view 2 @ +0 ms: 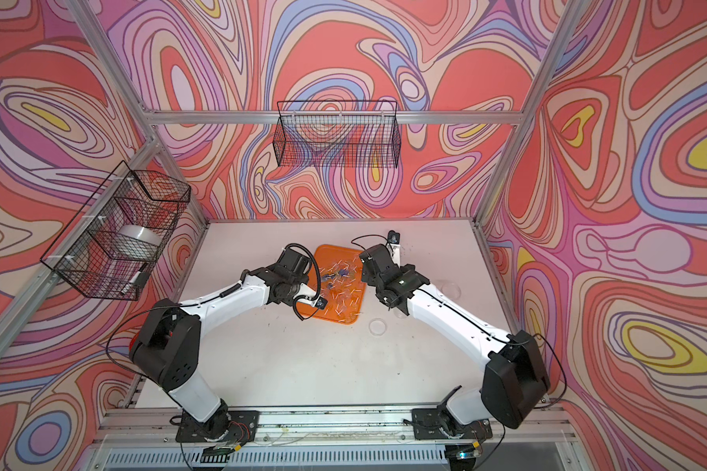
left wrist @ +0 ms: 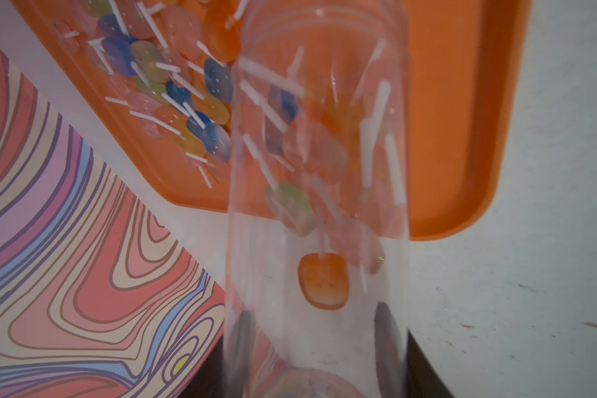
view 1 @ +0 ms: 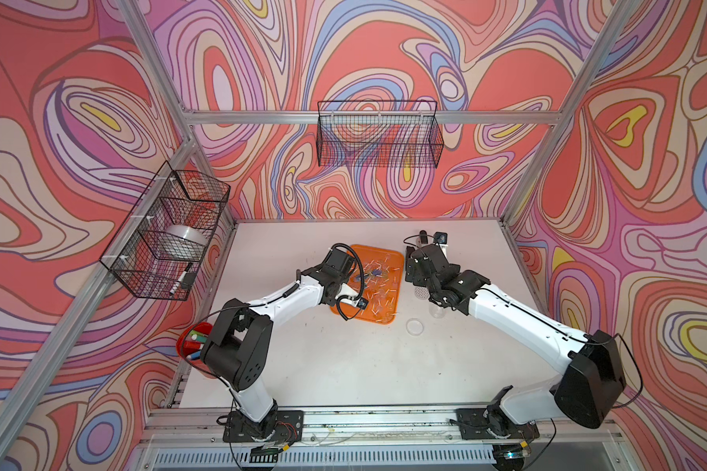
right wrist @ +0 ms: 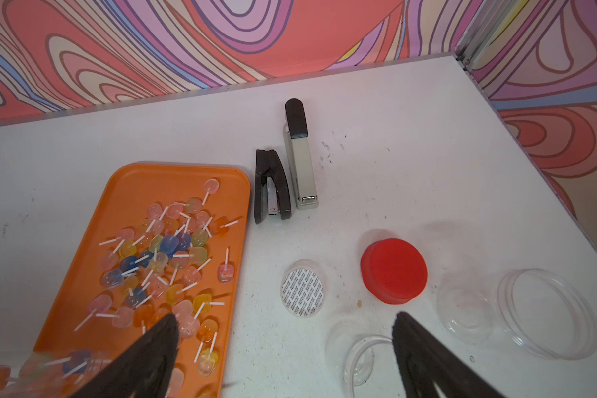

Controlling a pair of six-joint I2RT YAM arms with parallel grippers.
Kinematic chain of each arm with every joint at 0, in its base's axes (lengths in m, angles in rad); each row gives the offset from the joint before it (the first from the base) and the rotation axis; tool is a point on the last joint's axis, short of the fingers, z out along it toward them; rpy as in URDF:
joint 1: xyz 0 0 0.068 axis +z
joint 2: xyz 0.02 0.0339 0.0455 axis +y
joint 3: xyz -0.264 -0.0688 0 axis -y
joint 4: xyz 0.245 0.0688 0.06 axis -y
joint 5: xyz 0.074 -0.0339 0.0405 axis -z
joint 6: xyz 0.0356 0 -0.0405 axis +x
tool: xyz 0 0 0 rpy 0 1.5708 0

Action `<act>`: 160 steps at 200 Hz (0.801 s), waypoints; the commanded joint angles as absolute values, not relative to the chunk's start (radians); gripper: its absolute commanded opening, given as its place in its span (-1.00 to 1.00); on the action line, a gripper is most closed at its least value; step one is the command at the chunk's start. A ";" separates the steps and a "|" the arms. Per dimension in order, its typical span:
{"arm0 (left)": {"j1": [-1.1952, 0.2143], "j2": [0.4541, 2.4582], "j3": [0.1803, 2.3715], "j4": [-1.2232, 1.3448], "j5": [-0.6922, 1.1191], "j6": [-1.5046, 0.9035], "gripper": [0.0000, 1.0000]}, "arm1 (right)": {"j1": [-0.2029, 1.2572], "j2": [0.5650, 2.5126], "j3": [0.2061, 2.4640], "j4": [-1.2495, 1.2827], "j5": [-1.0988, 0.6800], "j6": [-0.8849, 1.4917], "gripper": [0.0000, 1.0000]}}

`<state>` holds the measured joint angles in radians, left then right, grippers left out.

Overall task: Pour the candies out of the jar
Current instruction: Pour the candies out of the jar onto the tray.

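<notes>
Left claw clamps tipped jar of candies over tray.
Right claw spread wide above the tray's edge; open table beyond 2 staplers.

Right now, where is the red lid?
In the right wrist view, the red lid lies flat on the table, to the right of the orange tray, between the round printed seal and a clear empty jar.
</notes>
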<state>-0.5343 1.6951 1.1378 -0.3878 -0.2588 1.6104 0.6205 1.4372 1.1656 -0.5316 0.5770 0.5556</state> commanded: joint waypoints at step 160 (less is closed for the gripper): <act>-0.552 1.694 1.146 -0.204 -0.347 1.838 -1.00 | 0.616 1.425 1.185 -0.548 0.570 0.576 0.96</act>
